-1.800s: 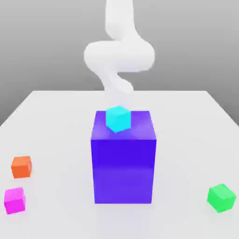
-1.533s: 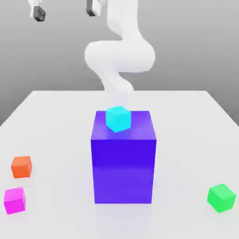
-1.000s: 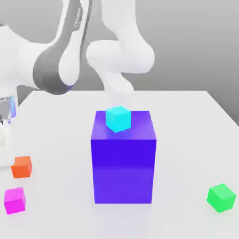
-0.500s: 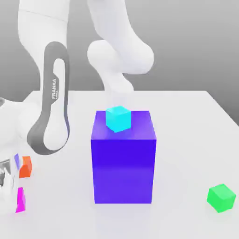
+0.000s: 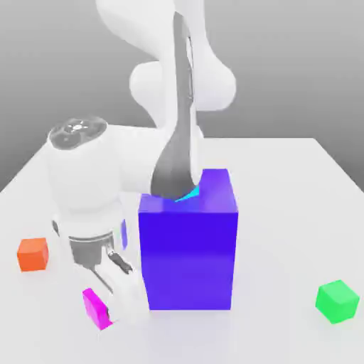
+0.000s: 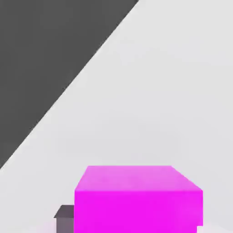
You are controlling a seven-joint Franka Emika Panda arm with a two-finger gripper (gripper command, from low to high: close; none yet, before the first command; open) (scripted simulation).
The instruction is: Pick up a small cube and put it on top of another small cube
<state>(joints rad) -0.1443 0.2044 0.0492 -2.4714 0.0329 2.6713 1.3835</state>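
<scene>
End effector (image 5: pixel 103 309), closed on small magenta cube (image 6: pixel 138 211)

white table (image 5: pixel 284 213) | on it: 1 blue-violet block (image 5: pixel 188 259) | 1 orange cube (image 5: pixel 33 254) | 1 green cube (image 5: pixel 337 301)

To the exterior view's right of the hand (image 5: pixel 106 307), the blue-violet block (image 5: pixel 188 259) barred low passage; leftward, bare tabletop (image 5: pixel 65 274) lay open before the orange cube (image 5: pixel 33 254).
</scene>
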